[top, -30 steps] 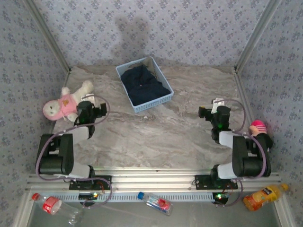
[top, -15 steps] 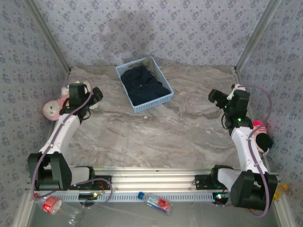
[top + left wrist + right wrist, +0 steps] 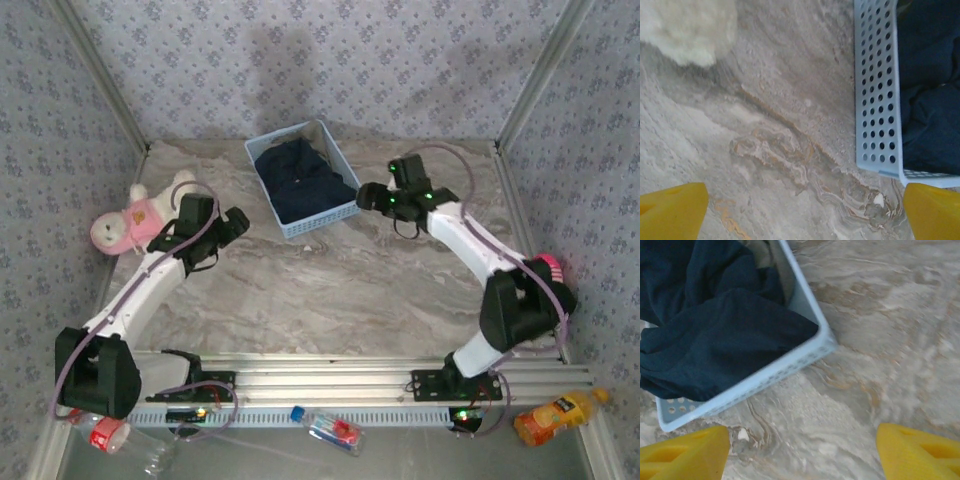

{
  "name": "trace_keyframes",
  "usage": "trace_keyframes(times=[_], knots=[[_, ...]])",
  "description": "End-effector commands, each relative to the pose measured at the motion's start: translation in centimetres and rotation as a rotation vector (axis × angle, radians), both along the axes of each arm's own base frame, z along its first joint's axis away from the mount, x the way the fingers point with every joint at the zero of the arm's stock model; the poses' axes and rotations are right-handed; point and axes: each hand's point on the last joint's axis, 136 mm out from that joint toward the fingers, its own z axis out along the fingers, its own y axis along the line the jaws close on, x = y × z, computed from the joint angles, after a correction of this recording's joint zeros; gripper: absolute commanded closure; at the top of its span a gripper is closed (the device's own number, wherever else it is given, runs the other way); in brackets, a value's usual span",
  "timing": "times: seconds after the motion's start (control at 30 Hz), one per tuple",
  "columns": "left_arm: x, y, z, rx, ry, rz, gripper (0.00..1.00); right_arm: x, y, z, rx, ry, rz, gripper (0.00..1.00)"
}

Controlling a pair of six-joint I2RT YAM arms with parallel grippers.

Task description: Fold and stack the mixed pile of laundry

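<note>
The dark navy garment (image 3: 300, 176) lies crumpled inside the light blue mesh basket (image 3: 345, 211) at the back centre of the table. A sliver of olive-grey cloth (image 3: 759, 251) shows beside the navy garment (image 3: 715, 330), against the basket wall (image 3: 765, 377). My left gripper (image 3: 232, 222) hovers left of the basket, open, with bare table between its yellow fingertips (image 3: 670, 210). In the left wrist view the left gripper (image 3: 802, 220) has the basket's holed wall (image 3: 875, 90) and the navy cloth (image 3: 930, 100) to its upper right. My right gripper (image 3: 365, 197) is at the basket's near right corner, open and empty (image 3: 802, 455).
A pink-and-cream plush toy (image 3: 135, 220) lies at the left edge, close behind the left arm; its fur (image 3: 690, 25) shows in the left wrist view. A pink object (image 3: 545, 265) sits at the right edge. Bottles (image 3: 330, 428) lie below the front rail. Patterned walls enclose the table.
Both arms have reached out from near their bases toward the basket. The right gripper swung left to the basket's near right corner; the left moved right, away from the plush toy.
</note>
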Motion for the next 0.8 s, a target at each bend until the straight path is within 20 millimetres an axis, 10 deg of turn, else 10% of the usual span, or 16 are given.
trace_keyframes(times=[0.0,0.3,0.77], knots=[[1.0,-1.7,1.3,-0.059,-0.038,-0.055,0.0,3.6,0.5,-0.3,-0.149,-0.017,0.077,0.21],[0.0,-1.7,2.5,0.025,0.004,-0.159,0.0,10.4,1.5,-5.5,-0.439,0.066,0.269,0.46],[0.5,-2.0,3.5,0.018,0.006,-0.176,0.0,11.0,2.2,-8.6,-0.473,0.098,0.309,0.88]])
